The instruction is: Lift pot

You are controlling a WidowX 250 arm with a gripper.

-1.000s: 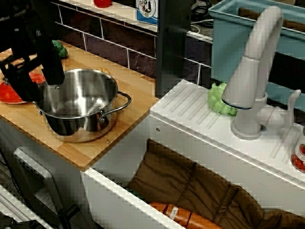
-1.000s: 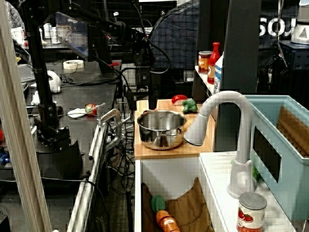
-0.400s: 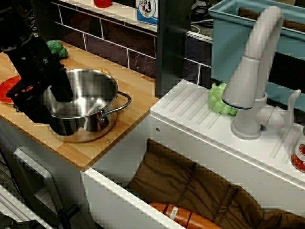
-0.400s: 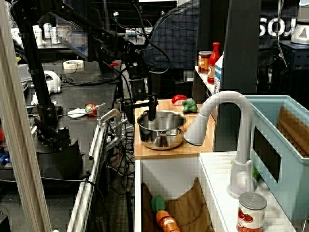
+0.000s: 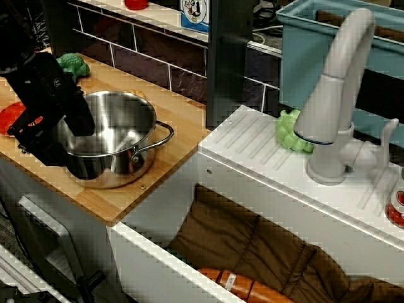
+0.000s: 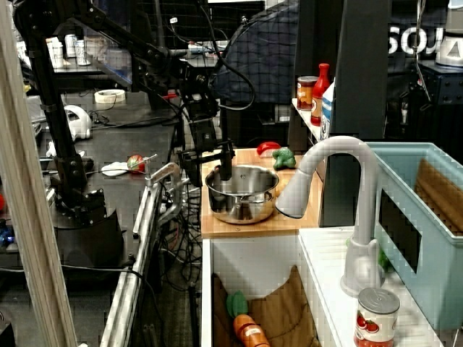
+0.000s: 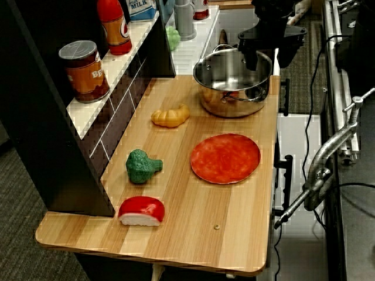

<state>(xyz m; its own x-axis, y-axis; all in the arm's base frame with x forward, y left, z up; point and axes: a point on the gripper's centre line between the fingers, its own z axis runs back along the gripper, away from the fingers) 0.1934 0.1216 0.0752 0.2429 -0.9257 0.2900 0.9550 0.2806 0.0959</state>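
Seen from the worktop's [image 7: 176, 234] end: a can [image 7: 85, 70] on the shelf, label starting "BE", rest turned away. Beside it a red bottle [image 7: 114, 26], no legible text, then a carton [image 7: 142, 8] marked "MILK". Farther from the end effector than the pot: croissant [image 7: 170, 116], broccoli [image 7: 142, 165], red plate [image 7: 225, 158].

Pot [image 7: 228, 76] standing flat on the worktop by the sink, directly under the end effector [image 7: 268, 58]. Spread, with 1 finger [image 7: 251, 57] dipping inside the bowl and the other [image 7: 287, 54] outside the wall, astride the rim on the worktop's front edge. No pinch on the steel as far as can be judged.

From the sink side: same straddle, end effector [image 5: 60, 139] over the pot's [image 5: 113, 167] left rim, 1 loop handle [image 5: 163, 134] on the opposite side, well apart from it. Handle line seemingly running crosswise to the finger gap, so likely a rim grasp rather than a handle grasp. Closing on the wall needed before any lift.

Side view: "SOU" on the dark backdrop [image 6: 412, 43], cut off.
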